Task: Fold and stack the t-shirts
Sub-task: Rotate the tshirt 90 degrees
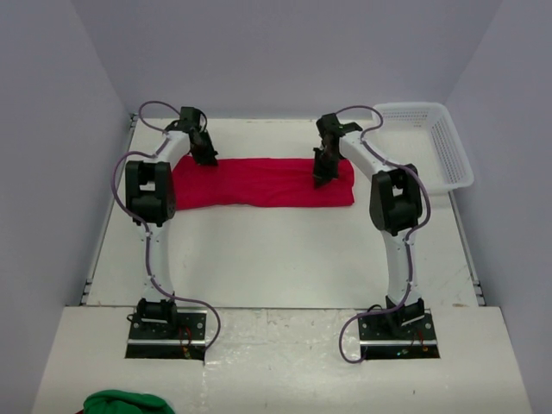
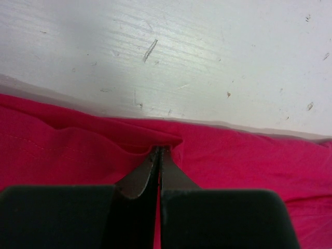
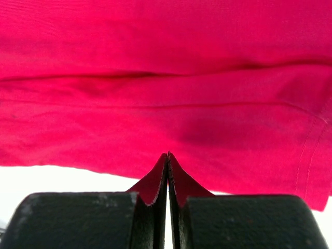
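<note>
We see the left arm (image 1: 151, 194) and right arm (image 1: 395, 203) reaching forward, wrists bent down onto the t-shirt (image 1: 267, 183), a long red strip on the table (image 1: 285, 259). Right of the t-shirt, the white basket (image 1: 453, 164) shows only its own mesh. The left gripper (image 1: 205, 155) pinches the t-shirt's far fold. The right gripper (image 1: 321, 177) is closed near the t-shirt's right end.

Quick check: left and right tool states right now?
Left tool: shut, pinching the far edge of the shirt.
Right tool: shut, holding nothing, just over the shirt.
</note>
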{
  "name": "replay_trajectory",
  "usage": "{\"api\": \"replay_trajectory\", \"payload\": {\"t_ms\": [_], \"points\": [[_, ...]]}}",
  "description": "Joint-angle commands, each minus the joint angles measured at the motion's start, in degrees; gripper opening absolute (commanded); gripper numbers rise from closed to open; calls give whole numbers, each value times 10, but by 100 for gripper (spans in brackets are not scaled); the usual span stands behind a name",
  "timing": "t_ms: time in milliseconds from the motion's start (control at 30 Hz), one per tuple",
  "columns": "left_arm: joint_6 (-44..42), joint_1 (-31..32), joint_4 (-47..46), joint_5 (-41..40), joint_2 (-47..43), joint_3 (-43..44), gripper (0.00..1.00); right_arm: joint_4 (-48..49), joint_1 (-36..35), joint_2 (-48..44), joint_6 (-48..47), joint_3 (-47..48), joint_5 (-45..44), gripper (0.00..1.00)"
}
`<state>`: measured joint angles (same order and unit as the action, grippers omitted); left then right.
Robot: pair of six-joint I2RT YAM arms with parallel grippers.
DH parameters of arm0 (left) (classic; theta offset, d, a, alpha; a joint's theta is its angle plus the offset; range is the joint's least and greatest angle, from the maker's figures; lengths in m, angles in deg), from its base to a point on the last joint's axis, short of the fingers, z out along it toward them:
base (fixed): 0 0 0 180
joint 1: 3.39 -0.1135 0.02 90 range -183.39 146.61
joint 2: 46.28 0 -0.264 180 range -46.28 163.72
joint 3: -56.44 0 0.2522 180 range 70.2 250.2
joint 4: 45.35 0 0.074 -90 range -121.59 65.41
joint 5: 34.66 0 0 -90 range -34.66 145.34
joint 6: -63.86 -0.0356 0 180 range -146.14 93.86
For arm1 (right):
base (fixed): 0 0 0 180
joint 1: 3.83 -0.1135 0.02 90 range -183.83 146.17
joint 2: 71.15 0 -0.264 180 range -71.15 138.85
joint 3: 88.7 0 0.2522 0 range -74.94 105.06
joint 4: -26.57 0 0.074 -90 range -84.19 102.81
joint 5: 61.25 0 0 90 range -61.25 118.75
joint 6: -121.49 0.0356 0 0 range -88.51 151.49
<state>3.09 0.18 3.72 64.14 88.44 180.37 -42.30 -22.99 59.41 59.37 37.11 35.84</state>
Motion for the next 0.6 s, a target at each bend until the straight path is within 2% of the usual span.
{"api": "replay_trajectory", "payload": {"t_ms": [0, 367, 567], "points": [[-15, 8, 7, 11, 5, 7, 0, 5, -4, 16, 3, -2, 10, 0], [-22, 9, 12, 12, 5, 10, 0, 62, -18, -10, 9, -102, 4, 0], [-41, 10, 55, 32, 56, 73, 0, 80, -31, -44, 20, -168, 5, 0]]}}
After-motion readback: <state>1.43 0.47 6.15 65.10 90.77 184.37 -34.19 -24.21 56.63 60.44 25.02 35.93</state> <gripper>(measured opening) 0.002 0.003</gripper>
